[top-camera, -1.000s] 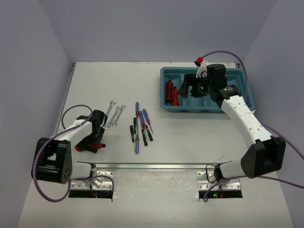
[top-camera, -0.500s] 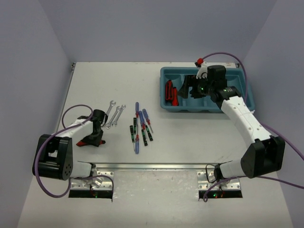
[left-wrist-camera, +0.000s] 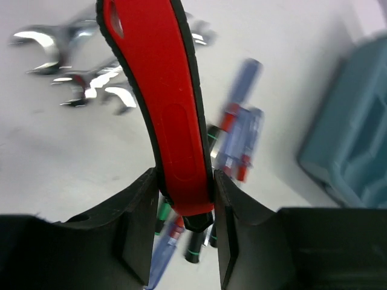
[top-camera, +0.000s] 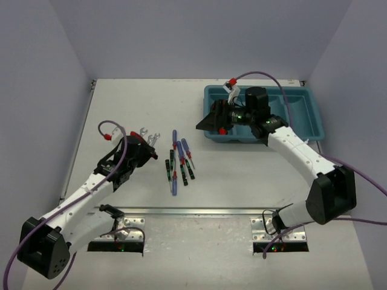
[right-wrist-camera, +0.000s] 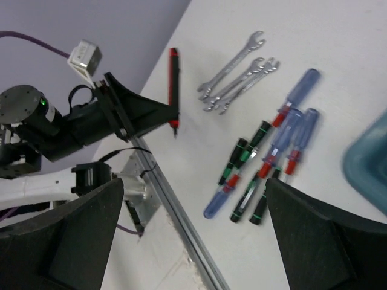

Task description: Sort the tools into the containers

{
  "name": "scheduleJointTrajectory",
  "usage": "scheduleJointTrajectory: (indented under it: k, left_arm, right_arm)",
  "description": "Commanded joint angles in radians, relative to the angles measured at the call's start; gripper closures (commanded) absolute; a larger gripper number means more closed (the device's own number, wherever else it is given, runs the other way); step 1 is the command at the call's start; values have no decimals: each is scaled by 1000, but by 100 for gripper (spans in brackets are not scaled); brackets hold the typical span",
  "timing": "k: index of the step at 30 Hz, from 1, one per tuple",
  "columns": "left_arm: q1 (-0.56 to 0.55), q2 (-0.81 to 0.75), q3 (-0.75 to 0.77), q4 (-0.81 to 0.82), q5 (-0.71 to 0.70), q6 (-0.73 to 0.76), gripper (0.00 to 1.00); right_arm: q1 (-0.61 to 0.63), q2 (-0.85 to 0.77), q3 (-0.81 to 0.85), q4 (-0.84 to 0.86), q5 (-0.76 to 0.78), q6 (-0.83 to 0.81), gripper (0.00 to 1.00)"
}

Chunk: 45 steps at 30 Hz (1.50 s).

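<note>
On the black screwdrivers [right-wrist-camera: 232, 163], green marks are unreadably small.

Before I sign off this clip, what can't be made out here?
- Top view: the right gripper covers part of the tray; contents there hidden.
- Left wrist view: the red-handled tool is cut off at the top edge; screwdrivers blurred.
- Top view: the left gripper hides part of the wrenches.
- Right wrist view: only a tray corner shows.
</note>
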Motion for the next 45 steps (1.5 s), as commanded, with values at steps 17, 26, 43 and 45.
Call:
scheduleJointTrajectory:
  k: [17,26,43,45]
  left_arm:
    - [-264,95,-156,964,526,299,100]
    - [-264,84,37,501,269,346,0]
    - [-263,-43,379,-458,-197,375,0]
    - [-263,-73,402,-493,-253,400,0]
  right_arm:
    - [254,130,-58,88,429,163,73]
    - [223,128,62,-54,556,77,100]
    - [-109,859,1084,-711,827,-212,90]
    - [-110,882,1120,-724,830,-216,72]
